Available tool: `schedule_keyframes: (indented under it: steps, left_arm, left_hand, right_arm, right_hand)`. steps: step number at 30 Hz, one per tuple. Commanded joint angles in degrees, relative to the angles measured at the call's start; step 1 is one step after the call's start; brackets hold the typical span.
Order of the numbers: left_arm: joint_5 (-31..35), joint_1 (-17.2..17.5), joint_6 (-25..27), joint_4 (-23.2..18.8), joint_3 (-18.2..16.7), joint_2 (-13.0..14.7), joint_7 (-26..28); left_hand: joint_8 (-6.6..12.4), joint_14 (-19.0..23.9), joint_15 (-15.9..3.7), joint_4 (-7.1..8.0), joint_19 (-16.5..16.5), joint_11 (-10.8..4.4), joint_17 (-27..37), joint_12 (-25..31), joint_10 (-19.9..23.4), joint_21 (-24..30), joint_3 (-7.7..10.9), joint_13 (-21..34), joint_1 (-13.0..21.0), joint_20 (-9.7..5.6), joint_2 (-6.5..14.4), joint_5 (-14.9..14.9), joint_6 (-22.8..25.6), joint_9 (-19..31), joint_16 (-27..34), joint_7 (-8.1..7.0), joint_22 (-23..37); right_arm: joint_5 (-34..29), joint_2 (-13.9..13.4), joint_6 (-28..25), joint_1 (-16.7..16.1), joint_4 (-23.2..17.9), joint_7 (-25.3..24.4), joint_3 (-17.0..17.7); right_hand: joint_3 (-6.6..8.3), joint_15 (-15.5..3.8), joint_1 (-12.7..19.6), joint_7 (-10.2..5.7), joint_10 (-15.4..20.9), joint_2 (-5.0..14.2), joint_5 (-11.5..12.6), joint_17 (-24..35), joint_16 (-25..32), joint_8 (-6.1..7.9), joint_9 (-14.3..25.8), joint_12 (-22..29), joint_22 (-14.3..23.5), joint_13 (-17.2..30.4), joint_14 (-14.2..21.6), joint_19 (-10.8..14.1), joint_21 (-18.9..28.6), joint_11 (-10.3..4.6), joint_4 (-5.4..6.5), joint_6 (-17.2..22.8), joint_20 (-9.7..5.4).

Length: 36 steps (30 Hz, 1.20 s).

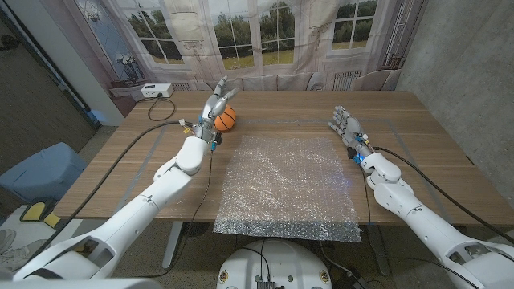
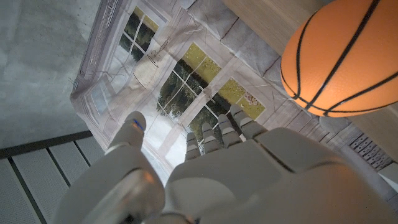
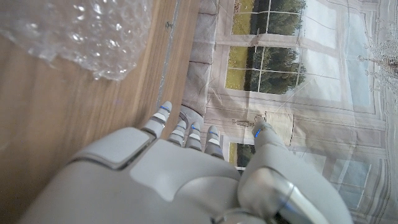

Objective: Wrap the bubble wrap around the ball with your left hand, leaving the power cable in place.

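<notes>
An orange ball with black lines (image 1: 226, 120) (image 2: 342, 59) sits on the wooden table at the far left. My left hand (image 1: 213, 108) (image 2: 249, 180) stands right beside it, on its left, fingers stretched out and holding nothing. A clear sheet of bubble wrap (image 1: 289, 185) (image 3: 87, 31) lies spread flat in the middle of the table, just right of the ball and in front of it. My right hand (image 1: 345, 127) (image 3: 186, 174) waits near the sheet's far right corner, fingers straight, empty. A black cable (image 1: 128, 151) runs over the table's left side along my left arm.
A white box (image 1: 155, 90) with a looped cord stands on the table's back left corner. A blue chair (image 1: 44, 172) is off the left edge. A printed window backdrop (image 1: 265, 32) hangs behind the table.
</notes>
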Motion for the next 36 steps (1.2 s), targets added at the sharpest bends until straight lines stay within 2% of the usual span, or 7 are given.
schedule_keyframes:
  steps: [1,6,10,14,23,28,36]
  left_arm:
    - [13.88,0.63,15.96,-13.51,3.79,5.87,1.76]
    - [17.17,1.13,21.71,-17.80,4.47,7.68,0.91]
    - [18.90,1.37,26.28,-20.78,4.88,8.87,-0.47]
    - [20.76,1.10,31.54,-23.62,5.70,10.32,-3.17]
    - [23.52,-2.02,41.12,-27.44,9.40,13.51,-12.98]
    - [25.61,-3.62,44.02,-28.36,11.55,14.28,-15.99]
    - [30.45,-6.84,48.00,-28.80,16.02,14.65,-21.30]
  left_hand:
    - [0.55,1.87,0.29,-0.64,0.61,0.85,0.22,0.23,0.81,0.27,0.46,0.38,2.42,1.82,-0.43,-0.19,1.70,0.20,0.50,0.08,0.28]
    - [0.42,1.04,1.03,-0.66,0.47,1.72,0.32,-0.29,0.22,0.06,0.52,0.48,3.93,4.36,-1.05,-0.20,2.31,0.24,-0.21,-0.54,0.38]
    - [0.22,0.32,2.60,-0.55,0.56,2.04,0.45,-0.60,0.20,-0.10,0.49,0.60,5.66,7.62,-1.88,-0.23,2.98,0.30,-0.57,-1.75,0.50]
    - [0.02,1.48,2.58,-0.53,1.26,2.25,0.53,-0.28,1.44,0.05,0.43,0.67,6.70,8.34,-2.45,-0.25,3.12,0.33,-0.15,-2.19,0.56]
    - [-0.35,2.66,2.57,-0.37,2.68,2.17,0.58,-0.26,2.37,0.36,0.39,0.79,8.68,7.57,-2.98,-0.21,3.00,0.39,-0.03,-1.03,0.59]
    - [0.00,2.46,2.17,-0.19,2.52,1.86,0.60,-0.40,2.60,0.10,0.24,0.86,9.85,7.04,-3.24,-0.13,4.58,0.45,-0.26,-1.14,0.59]
    - [0.37,3.51,0.87,-0.13,3.23,1.54,0.62,-0.33,3.35,0.18,-0.16,0.91,10.78,5.99,-3.94,-0.08,6.44,0.50,-0.01,0.14,0.56]
  right_arm:
    - [0.50,-0.53,1.39,-2.71,-2.49,-0.92,0.82]
    - [0.22,-0.69,1.68,-3.85,-3.83,-1.84,0.88]
    - [0.03,-0.66,2.11,-4.60,-4.57,-2.42,0.92]
    - [-0.12,-0.65,2.39,-5.24,-5.18,-2.92,0.93]
    - [-0.35,-0.38,3.02,-6.14,-5.68,-3.66,0.88]
    - [-0.49,-0.40,3.21,-6.64,-5.99,-4.11,0.90]
    - [-0.38,-0.32,3.75,-7.21,-5.90,-4.27,1.08]
  right_hand:
    - [0.29,0.33,-0.04,-0.48,0.18,-0.10,0.36,0.09,0.40,0.39,0.29,0.34,0.25,0.16,-0.34,0.29,0.34,0.25,-0.08,-0.06,0.26]
    - [0.29,0.40,-0.10,-0.52,0.32,-0.10,0.36,0.08,0.42,0.40,0.29,0.39,0.25,0.14,-0.30,0.29,0.34,0.44,-0.09,-0.06,0.25]
    - [0.30,0.47,-0.15,-0.53,0.36,-0.05,0.36,0.09,0.45,0.41,0.29,0.40,0.25,0.13,-0.26,0.30,0.35,0.36,-0.08,-0.05,0.25]
    - [0.32,0.47,-0.18,-0.51,0.30,-0.05,0.36,0.08,0.44,0.42,0.28,0.37,0.25,0.12,-0.27,0.32,0.36,0.30,-0.11,-0.03,0.30]
    - [0.30,1.26,-0.30,-0.55,0.35,-0.08,0.36,0.07,0.45,0.43,0.28,0.37,0.25,0.10,-0.27,0.32,0.37,0.30,-0.14,-0.02,0.26]
    - [0.30,1.36,-0.37,-0.55,0.39,-0.08,0.36,0.08,0.48,0.42,0.28,0.38,0.25,0.09,-0.22,0.30,0.37,0.33,-0.15,-0.04,0.26]
    - [0.31,1.42,-0.44,-0.61,0.36,-0.05,0.36,0.09,0.50,0.44,0.27,0.36,0.25,0.08,-0.18,0.28,0.37,0.29,-0.16,0.01,0.27]
